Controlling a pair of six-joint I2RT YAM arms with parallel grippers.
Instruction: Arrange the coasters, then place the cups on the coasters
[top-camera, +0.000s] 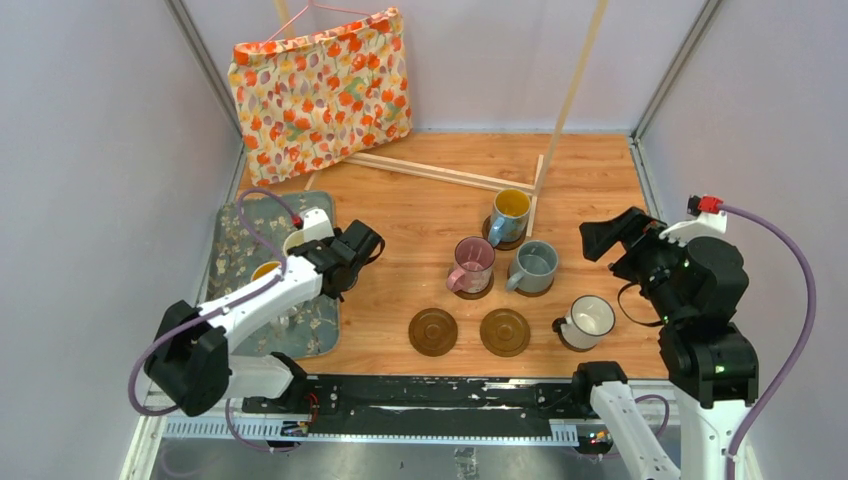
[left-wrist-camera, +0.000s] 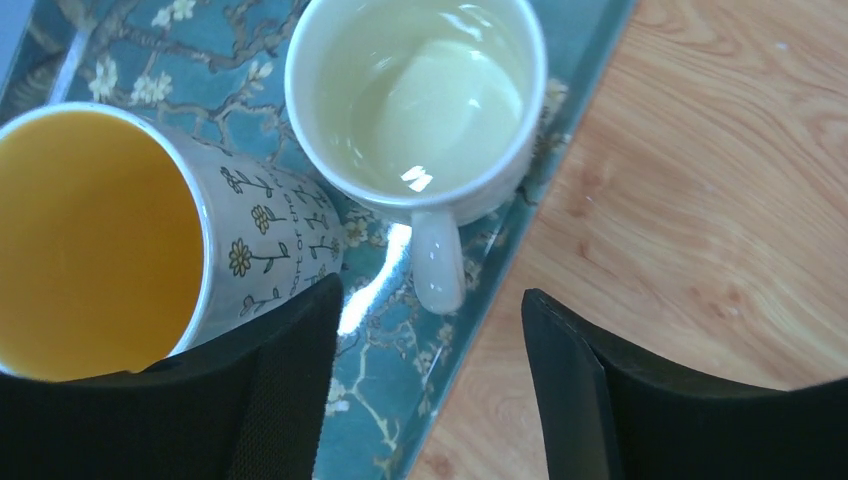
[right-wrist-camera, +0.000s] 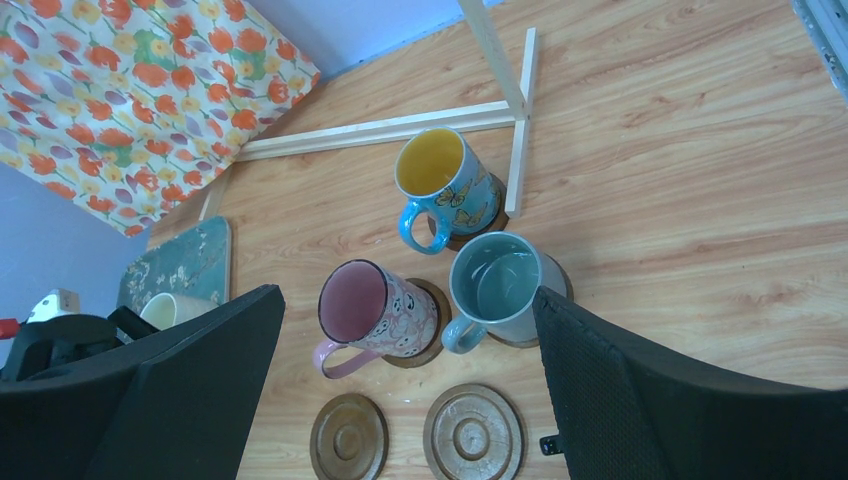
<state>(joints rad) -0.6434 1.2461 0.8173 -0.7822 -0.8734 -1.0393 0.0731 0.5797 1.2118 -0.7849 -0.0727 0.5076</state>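
Observation:
Two cups stand on the floral mat (left-wrist-camera: 400, 400): a cream mug (left-wrist-camera: 420, 100) with its handle (left-wrist-camera: 437, 262) pointing at my left gripper (left-wrist-camera: 432, 300), and a pale flower-print mug with orange inside (left-wrist-camera: 95, 240). The left gripper (top-camera: 340, 272) is open over the mat's right edge, the handle just ahead of its fingertips and untouched. The blue mug (top-camera: 510, 215), pink mug (top-camera: 472, 265) and grey-blue mug (top-camera: 533, 266) each sit on a coaster. The white dark-rimmed mug (top-camera: 588, 320) stands near the front right. Two bare coasters (top-camera: 433, 331) (top-camera: 505, 331) lie in front. My right gripper (top-camera: 610, 240) (right-wrist-camera: 408, 292) hangs open above the table.
A flowered cloth bag (top-camera: 320, 90) leans at the back left. A thin wooden stick frame (top-camera: 450, 172) lies on the table behind the blue mug, with an upright stick (top-camera: 575, 80). Grey walls close in both sides.

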